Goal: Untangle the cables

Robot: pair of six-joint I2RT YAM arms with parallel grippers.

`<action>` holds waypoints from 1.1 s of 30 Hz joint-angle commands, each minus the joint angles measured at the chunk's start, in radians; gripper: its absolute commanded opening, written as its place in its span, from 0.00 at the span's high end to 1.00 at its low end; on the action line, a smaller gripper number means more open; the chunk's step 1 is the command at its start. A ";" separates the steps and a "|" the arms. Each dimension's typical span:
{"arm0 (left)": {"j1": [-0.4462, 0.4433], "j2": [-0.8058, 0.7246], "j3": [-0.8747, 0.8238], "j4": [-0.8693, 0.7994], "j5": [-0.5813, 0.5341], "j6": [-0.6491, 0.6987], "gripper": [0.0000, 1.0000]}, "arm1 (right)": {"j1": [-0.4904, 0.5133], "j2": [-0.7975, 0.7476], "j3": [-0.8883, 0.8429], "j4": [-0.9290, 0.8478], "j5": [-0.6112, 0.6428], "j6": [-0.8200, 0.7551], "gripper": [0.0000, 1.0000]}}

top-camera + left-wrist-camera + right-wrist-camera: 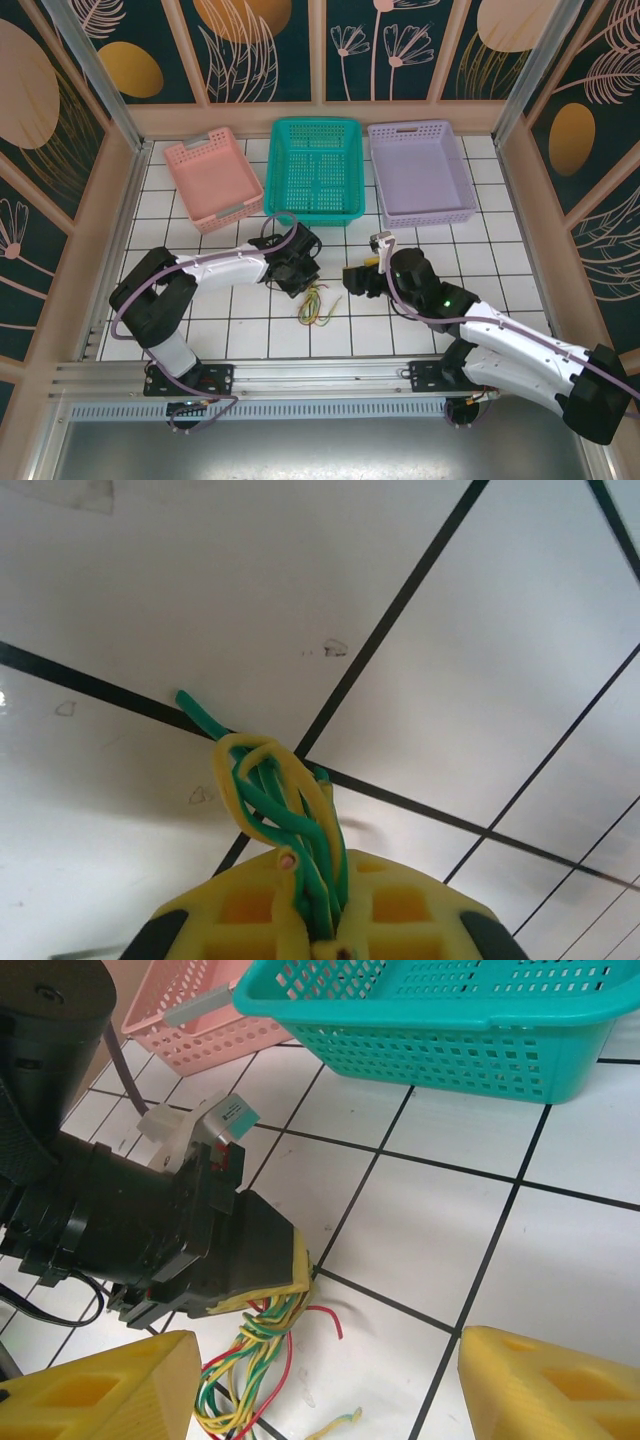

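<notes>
left fingers [250, 915]: closed tight on the cables [285, 810], with yellow and green strands pinched between the yellow pads.
cables: a red, yellow and green bundle hanging from that grip onto the white tiled bench [490, 255], near its middle.
right fingers [100, 1390]: spread wide, holding nothing, just right of the bundle.

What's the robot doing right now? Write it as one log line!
left gripper: shut on cables | right gripper: open, empty | cables: tangled bundle on table
</notes>
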 commanded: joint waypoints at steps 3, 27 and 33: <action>-0.001 -0.061 0.108 -0.084 -0.061 0.000 1.00 | 0.006 -0.021 -0.018 -0.003 -0.003 -0.039 0.30; 0.082 0.073 0.752 -0.348 -0.203 -0.052 1.00 | 0.089 0.053 0.151 0.287 0.459 -0.593 0.16; 0.084 0.102 0.772 -0.353 -0.156 -0.143 1.00 | 0.098 0.178 0.169 0.409 0.488 -0.624 0.12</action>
